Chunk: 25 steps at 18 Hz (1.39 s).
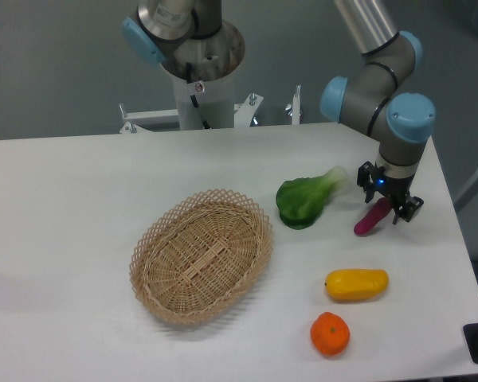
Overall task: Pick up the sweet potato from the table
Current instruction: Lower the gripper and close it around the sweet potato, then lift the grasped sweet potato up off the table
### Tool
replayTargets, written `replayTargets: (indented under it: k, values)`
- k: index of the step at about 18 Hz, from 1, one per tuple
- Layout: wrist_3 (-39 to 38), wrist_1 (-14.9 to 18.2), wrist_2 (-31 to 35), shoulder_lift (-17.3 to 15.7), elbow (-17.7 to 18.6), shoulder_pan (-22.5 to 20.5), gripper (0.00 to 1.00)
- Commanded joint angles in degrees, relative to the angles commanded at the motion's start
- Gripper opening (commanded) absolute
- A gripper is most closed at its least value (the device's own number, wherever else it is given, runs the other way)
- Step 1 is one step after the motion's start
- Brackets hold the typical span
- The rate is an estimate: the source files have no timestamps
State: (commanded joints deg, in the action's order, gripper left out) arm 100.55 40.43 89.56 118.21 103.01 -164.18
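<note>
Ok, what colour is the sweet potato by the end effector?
Magenta-purple. The sweet potato shows plainly in the fixed camera view, on the white table.
</note>
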Motion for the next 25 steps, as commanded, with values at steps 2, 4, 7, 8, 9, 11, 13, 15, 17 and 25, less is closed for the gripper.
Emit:
replayTargets:
  k: [2,4,7,8,9,11,13,15,17,25]
  values:
    - [0.00,0.00,0.09,0.00,0.00,0.00,0.33]
    - [0.00,0.00,0.00,-0.09,0.00,0.00,0.27]
    - [0.00,0.00,0.09,-0.09,0.00,0.00,0.21]
    - [0.00,0.00,0.00,-0.09,-0.09,0.00,0.20]
    - [0.00,0.00,0.00,-0.17,-0.09,0.00,0.20]
    - [0.09,0.09,0.00,-0.44,-0.79,0.00,0.20]
    - [0.00,0.09,-0.26,-0.79,-1.67,0.00,0.20]
    - [-1.05,0.70,-0.79,-1.66,-3.85,0.52,0.20]
    - [-1.93,1.40,-2.62,-2.98,-5.44,0.79,0.20]
    - [-12.11,7.38,-13.53,-12.03,-5.01,2.90,0.22]
